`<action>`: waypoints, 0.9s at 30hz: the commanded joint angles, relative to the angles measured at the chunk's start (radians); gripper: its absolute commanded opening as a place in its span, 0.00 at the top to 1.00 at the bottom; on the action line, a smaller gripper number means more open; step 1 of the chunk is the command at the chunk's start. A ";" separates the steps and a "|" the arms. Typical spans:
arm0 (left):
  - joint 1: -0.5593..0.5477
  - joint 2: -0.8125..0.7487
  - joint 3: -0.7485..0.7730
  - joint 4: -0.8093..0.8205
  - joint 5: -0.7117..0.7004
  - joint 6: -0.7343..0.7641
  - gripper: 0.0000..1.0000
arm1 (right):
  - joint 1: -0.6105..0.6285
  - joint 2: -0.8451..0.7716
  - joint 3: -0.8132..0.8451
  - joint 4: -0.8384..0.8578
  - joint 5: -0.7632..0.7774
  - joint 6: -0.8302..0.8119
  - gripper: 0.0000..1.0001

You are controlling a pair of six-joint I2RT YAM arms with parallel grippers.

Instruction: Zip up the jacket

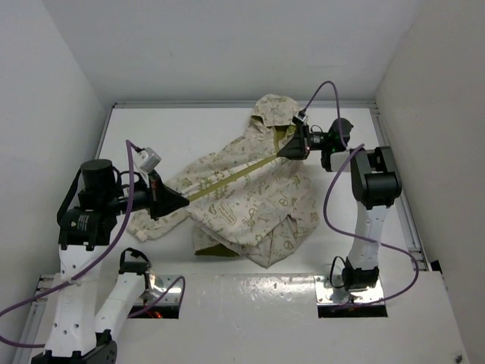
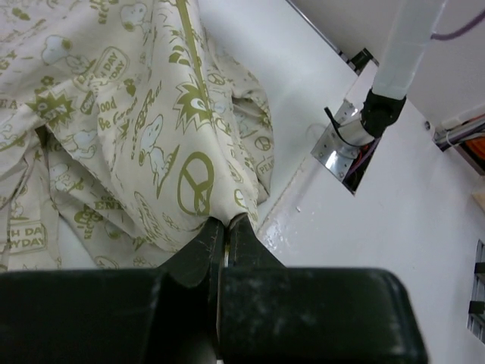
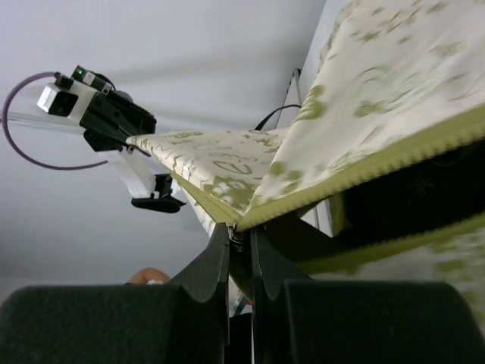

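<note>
Jacket (image 1: pixel 258 212) taut between left claw (image 1: pixel 184 201) and right claw (image 1: pixel 282 155), each pinched tight on it

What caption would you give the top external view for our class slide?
The left gripper and right gripper, shut on the jacket, hold its zipper strip taut across the table.

The white table (image 1: pixel 174 129) carries a cream printed jacket (image 1: pixel 258 212), rumpled across its middle, hood (image 1: pixel 274 111) near the far edge.

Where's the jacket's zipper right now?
In the top view, the zipper strip runs taut across the jacket, from the left gripper to the right gripper.
</note>
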 commanded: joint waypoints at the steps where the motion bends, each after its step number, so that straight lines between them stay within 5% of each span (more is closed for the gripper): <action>1: 0.017 -0.028 0.087 -0.086 0.104 0.038 1.00 | -0.157 0.077 0.086 0.116 0.002 0.030 1.00; 27: 0.045 0.013 0.234 -0.238 -0.016 0.110 1.00 | -0.598 0.320 0.441 0.208 -0.153 0.151 1.00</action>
